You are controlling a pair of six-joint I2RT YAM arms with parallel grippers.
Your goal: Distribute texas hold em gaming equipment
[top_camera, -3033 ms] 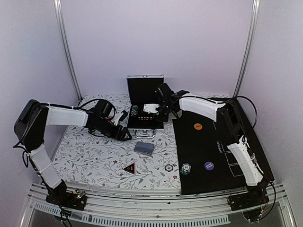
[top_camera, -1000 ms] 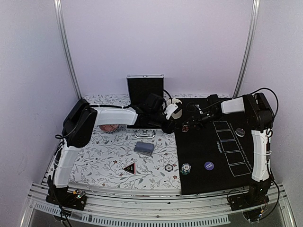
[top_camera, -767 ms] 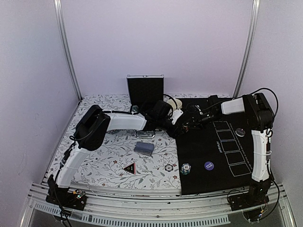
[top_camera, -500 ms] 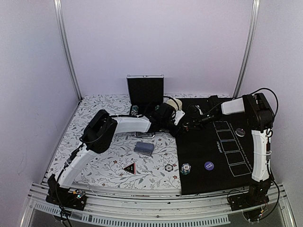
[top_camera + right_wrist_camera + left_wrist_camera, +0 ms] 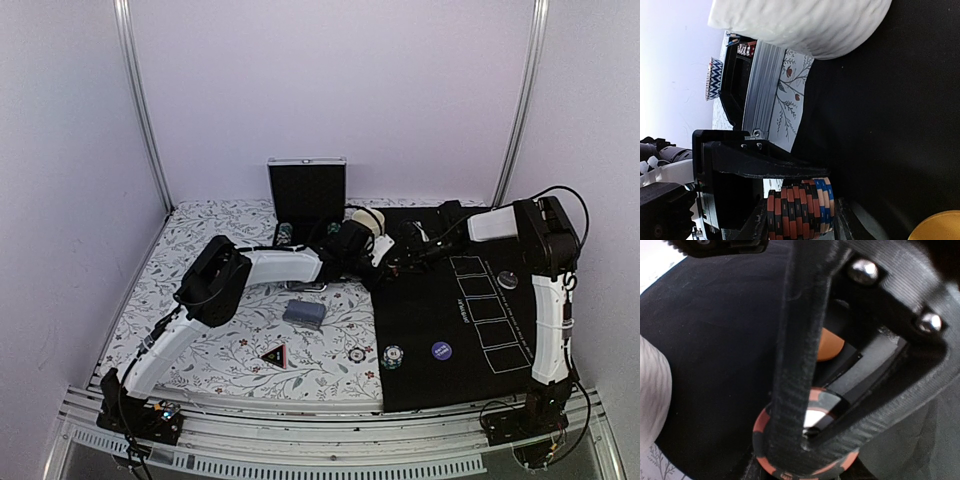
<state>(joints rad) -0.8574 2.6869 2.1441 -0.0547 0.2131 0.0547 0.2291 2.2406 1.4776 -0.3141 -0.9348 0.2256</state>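
A stack of red-black and blue striped poker chips (image 5: 800,212) sits between the fingers of my right gripper (image 5: 797,220), which is shut on it just above the black mat (image 5: 450,320). My left gripper (image 5: 807,437) meets it at the mat's back left corner. Its fingers come together over the face of the end chip (image 5: 840,462), one finger lying along the stack's rim; whether it pinches a chip is hidden. An orange disc (image 5: 940,227) lies close by. Grey-blue cards (image 5: 303,313), the triangle marker (image 5: 273,354), two chips (image 5: 391,356) and a blue disc (image 5: 441,350) lie nearer the front.
The open black case (image 5: 307,195) stands at the back centre, with the cream cup (image 5: 365,220) beside both grippers (image 5: 385,262). Another small disc (image 5: 508,280) lies on the mat's right side beside a row of white card outlines. The left arm spans the floral cloth (image 5: 200,340).
Over the last second the left arm has reached further right onto the mat, its gripper closing in on the right gripper's chip stack with jaws narrowing. The right arm has barely moved.
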